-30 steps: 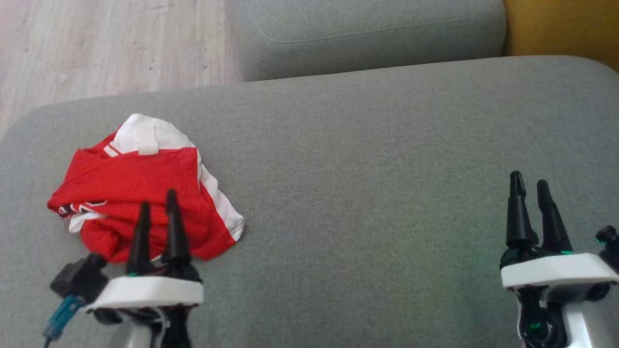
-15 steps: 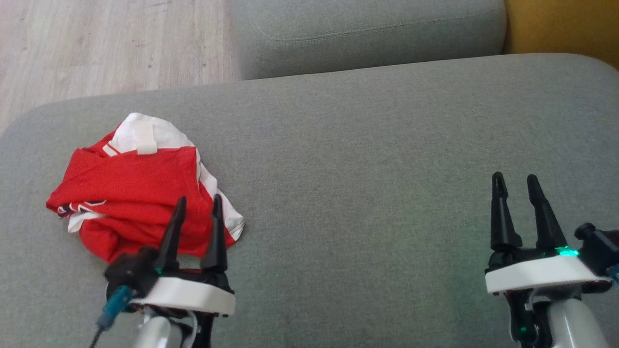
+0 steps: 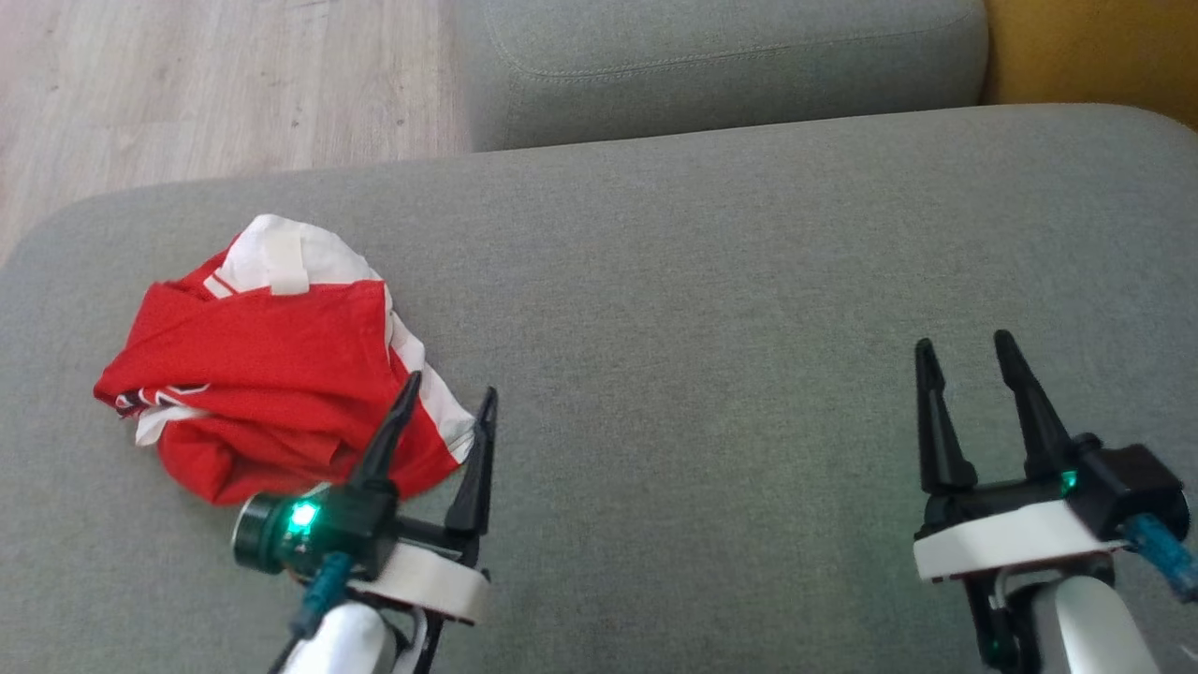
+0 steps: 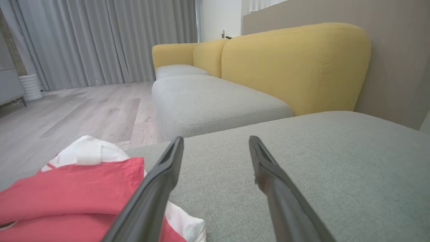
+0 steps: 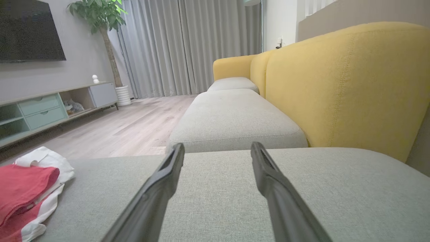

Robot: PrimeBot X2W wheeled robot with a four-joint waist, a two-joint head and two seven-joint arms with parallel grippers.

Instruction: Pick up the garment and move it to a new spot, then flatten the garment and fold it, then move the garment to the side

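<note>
Floor: pale wood, far left, beyond the seat.
Garment: red and white, crumpled in a heap on the left of the grey seat cushion.
Left gripper: at the heap's near right corner, jaws apart, nothing between them; one finger crosses the white hem, contact unclear.
Right gripper: well apart to the right, above bare cushion, jaws apart, empty.
Backrest: yellow, far right.
</note>
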